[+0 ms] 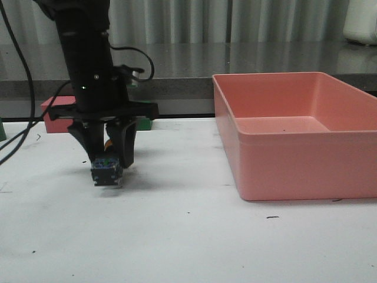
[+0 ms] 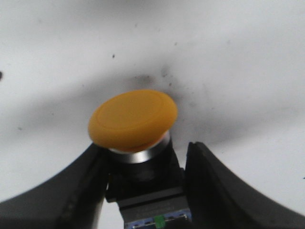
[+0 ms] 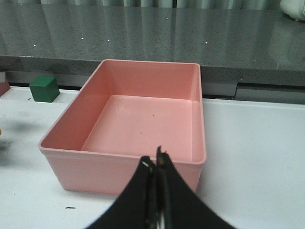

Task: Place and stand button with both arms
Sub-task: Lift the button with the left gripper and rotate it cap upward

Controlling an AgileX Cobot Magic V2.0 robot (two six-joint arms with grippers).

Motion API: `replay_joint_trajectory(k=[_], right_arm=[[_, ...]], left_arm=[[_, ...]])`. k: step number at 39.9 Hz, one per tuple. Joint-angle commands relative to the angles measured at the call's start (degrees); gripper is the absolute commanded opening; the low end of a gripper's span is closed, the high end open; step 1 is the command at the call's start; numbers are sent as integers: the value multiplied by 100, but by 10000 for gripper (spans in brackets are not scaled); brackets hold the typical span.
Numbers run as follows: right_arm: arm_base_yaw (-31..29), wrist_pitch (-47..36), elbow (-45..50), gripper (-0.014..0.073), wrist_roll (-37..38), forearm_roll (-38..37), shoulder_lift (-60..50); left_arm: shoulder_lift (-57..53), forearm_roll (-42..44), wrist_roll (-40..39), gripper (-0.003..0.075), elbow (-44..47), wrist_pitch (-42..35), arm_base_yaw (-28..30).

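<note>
two black robot arms work over a white table [image 1: 194, 242], though only the left one shows in the front view. at the far left of that view, part of a pink cube [image 1: 54, 118] sits at the back edge of the table, half hidden behind the arm. the left arm [image 1: 88, 59] comes straight down from the top of the picture, with black cables trailing off to the left. its left gripper [image 1: 109, 154] points down at the table, fingers closed around the button [image 1: 107, 170], which it holds by the sides. the button's clear boxy base with blue insides sits at or just above the table surface; whether it touches cannot be told. in the left wrist view, the button [image 2: 136, 143] shows its yellow domed cap, a silver ring and a black collar, pinched between the two dark fingers [image 2: 214, 181]. just behind the gripper in the front view, a sliver of a green cube [image 1: 144, 123] peeks out; the right wrist view shows the green cube [image 3: 44, 88] whole. to the right stands a large pink bin [image 1: 294, 171], open-topped, well apart from the button. the right gripper [image 3: 155, 164] appears only in its own wrist view, fingertips pressed together with nothing between them, hovering near the bin's [image 3: 119, 171] front wall.
</note>
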Motion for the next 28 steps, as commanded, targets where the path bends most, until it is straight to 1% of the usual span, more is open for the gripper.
replay_joint_trajectory(k=[1, 5, 12, 19, 21, 22, 28], right_arm=[[-9, -466, -138, -68, -14, -27, 59], [-9, -466, -138, -68, -14, -27, 59], [-9, -466, -138, -68, -14, -27, 59], [-9, -466, -138, -68, -14, -27, 59], [-9, -466, -138, -68, -14, -27, 59], [-9, -466, -138, -68, -14, -27, 59], [-9, -466, -138, -68, -14, -27, 59]], left_arm=[[-971, -49, 73, 117, 300, -761, -49], [-1634, -49, 362, 117, 1092, -1766, -49], [-3047, -49, 846, 117, 2883, -3989, -49], [-4392, 24, 867, 116, 4562, -6113, -10], [-4730, 24, 867, 117, 5023, -6776, -10], [-4955, 24, 867, 116, 5340, -7269, -10], [-5562, 24, 867, 116, 6438, -9185, -10]])
